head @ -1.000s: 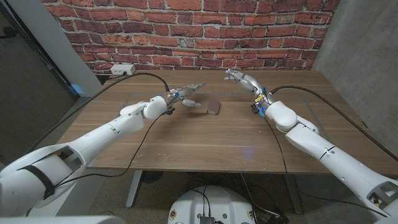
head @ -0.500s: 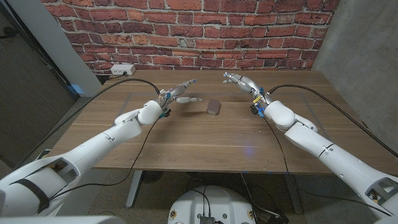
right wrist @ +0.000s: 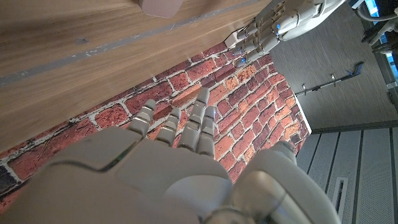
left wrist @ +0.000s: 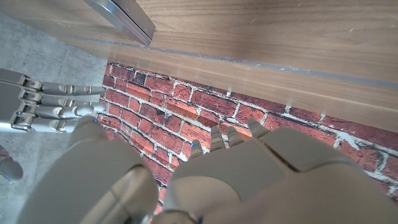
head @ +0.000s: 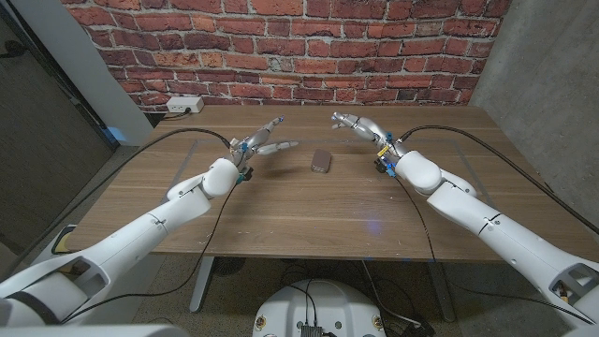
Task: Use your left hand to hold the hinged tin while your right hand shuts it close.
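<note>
1. We see the fingers of the left hand (head: 263, 138) spread wide apart, and they hold nothing.
2. This hand is raised over the table (head: 309, 206), toward its far edge and left of the middle.
3. The fingers of the right hand (head: 354, 123) are a little curled but apart, and they also hold nothing.
4. The right hand is over the far part of the table, right of the middle.
5. The hinged tin (head: 322, 161) lies closed on the table between both hands, a little nearer to the front edge than they are, and touches neither hand.
6. Behind the far edge we see a brick wall (head: 309, 51).
</note>
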You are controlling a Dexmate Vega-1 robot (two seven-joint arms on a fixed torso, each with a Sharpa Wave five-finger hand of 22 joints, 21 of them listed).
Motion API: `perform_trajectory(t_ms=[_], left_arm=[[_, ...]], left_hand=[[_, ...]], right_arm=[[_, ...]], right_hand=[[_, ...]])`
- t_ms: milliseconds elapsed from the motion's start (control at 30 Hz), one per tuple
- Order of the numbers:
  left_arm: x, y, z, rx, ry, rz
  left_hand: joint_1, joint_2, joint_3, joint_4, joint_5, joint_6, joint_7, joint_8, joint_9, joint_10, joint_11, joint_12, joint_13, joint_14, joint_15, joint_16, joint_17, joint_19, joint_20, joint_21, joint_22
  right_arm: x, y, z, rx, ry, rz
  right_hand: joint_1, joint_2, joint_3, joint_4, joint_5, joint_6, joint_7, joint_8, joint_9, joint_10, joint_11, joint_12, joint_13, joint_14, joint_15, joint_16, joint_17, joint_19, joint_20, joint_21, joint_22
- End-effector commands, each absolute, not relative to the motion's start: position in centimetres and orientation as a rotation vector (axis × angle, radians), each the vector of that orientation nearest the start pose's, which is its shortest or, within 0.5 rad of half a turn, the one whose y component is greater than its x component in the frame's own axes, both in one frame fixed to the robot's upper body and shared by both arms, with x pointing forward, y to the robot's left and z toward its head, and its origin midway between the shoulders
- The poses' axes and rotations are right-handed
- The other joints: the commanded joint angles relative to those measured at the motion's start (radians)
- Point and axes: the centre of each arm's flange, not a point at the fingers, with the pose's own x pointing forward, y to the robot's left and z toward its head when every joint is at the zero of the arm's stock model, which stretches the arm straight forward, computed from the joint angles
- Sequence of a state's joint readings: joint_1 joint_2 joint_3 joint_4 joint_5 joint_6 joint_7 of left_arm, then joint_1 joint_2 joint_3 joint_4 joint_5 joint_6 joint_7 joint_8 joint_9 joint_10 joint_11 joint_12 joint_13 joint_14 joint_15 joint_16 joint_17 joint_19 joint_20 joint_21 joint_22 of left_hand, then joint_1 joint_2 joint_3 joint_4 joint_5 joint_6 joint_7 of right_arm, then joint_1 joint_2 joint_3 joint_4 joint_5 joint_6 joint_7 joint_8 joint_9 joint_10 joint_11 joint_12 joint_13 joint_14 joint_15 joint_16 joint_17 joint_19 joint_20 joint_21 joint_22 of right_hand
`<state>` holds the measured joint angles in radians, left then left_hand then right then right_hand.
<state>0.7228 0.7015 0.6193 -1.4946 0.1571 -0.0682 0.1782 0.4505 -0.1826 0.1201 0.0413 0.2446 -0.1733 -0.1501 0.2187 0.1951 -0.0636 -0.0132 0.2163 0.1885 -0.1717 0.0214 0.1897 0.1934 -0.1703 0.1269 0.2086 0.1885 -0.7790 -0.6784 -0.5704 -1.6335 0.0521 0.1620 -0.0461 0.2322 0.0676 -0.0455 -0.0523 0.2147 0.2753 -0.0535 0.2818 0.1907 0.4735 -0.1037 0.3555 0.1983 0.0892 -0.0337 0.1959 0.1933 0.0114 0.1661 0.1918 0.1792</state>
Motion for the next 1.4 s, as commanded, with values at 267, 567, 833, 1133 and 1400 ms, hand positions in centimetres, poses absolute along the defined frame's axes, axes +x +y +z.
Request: perform_trajectory(t_ms=[267, 567, 833, 1133, 1400], left_arm=[[62.5, 26.4, -1.0, 0.773, -0.638, -0.062], [62.6, 26.6, -1.1, 0.745, -0.644, -0.076], [62.2, 27.1, -1.4, 0.675, -0.707, -0.010], [61.9, 27.4, -1.6, 0.662, -0.710, -0.004], [61.7, 27.8, -1.6, 0.663, -0.715, -0.002]], left_hand=[[-0.037, -0.003, -0.034, 0.009, 0.008, -0.240, -0.009, 0.004, 0.001, 0.008, -0.027, 0.007, 0.006, -0.127, -0.002, 0.013, 0.002, -0.029, 0.007, 0.005, 0.006], [-0.066, -0.006, -0.064, 0.017, 0.007, -0.227, -0.017, 0.005, 0.001, 0.021, -0.035, 0.011, 0.006, -0.116, -0.008, 0.015, 0.002, -0.022, 0.009, 0.008, 0.006], [-0.093, -0.003, -0.151, 0.008, 0.016, -0.097, -0.052, 0.037, -0.002, 0.141, -0.082, 0.045, 0.006, -0.015, -0.051, 0.037, -0.002, 0.064, -0.004, 0.030, 0.000], [-0.082, 0.001, -0.176, -0.004, 0.023, -0.076, -0.061, 0.036, -0.003, 0.189, -0.094, 0.056, 0.005, 0.017, -0.063, 0.040, -0.004, 0.085, -0.008, 0.031, -0.002], [-0.077, 0.004, -0.185, -0.009, 0.027, -0.064, -0.063, 0.037, -0.004, 0.197, -0.091, 0.054, 0.005, 0.024, -0.066, 0.039, -0.005, 0.088, -0.007, 0.029, -0.002]], right_arm=[[59.9, -16.3, 0.6, -0.836, -0.743, 0.315], [60.3, -15.2, 0.2, -0.912, -0.744, 0.276], [61.1, -14.3, 0.1, -0.953, -0.769, 0.259], [60.9, -12.8, -0.1, -1.054, -0.803, 0.254], [61.0, -11.7, -0.8, -1.102, -0.813, 0.241]], right_hand=[[-0.031, 0.050, 0.005, 0.031, 0.014, -0.009, -0.024, -0.015, 0.001, -0.029, -0.013, -0.019, 0.001, -0.035, -0.015, -0.008, 0.007, -0.041, -0.004, -0.008, 0.003], [-0.120, 0.068, -0.020, 0.099, 0.025, 0.009, -0.034, -0.022, 0.003, -0.020, -0.016, -0.018, 0.001, -0.043, -0.035, -0.002, 0.013, -0.065, -0.021, -0.004, 0.006], [-0.153, 0.075, -0.027, 0.132, 0.035, 0.018, -0.056, -0.026, 0.003, -0.023, -0.036, -0.023, 0.000, -0.052, -0.046, -0.002, 0.013, -0.074, -0.036, -0.002, 0.006], [-0.165, 0.090, -0.023, 0.155, 0.045, 0.010, -0.069, -0.035, 0.003, -0.037, -0.043, -0.031, 0.000, -0.061, -0.065, -0.004, 0.011, -0.085, -0.048, -0.002, 0.006], [-0.160, 0.091, -0.013, 0.172, 0.058, 0.026, -0.062, -0.036, 0.003, 0.026, -0.013, -0.011, -0.003, -0.018, -0.078, 0.008, 0.005, -0.060, -0.061, 0.009, 0.004]])
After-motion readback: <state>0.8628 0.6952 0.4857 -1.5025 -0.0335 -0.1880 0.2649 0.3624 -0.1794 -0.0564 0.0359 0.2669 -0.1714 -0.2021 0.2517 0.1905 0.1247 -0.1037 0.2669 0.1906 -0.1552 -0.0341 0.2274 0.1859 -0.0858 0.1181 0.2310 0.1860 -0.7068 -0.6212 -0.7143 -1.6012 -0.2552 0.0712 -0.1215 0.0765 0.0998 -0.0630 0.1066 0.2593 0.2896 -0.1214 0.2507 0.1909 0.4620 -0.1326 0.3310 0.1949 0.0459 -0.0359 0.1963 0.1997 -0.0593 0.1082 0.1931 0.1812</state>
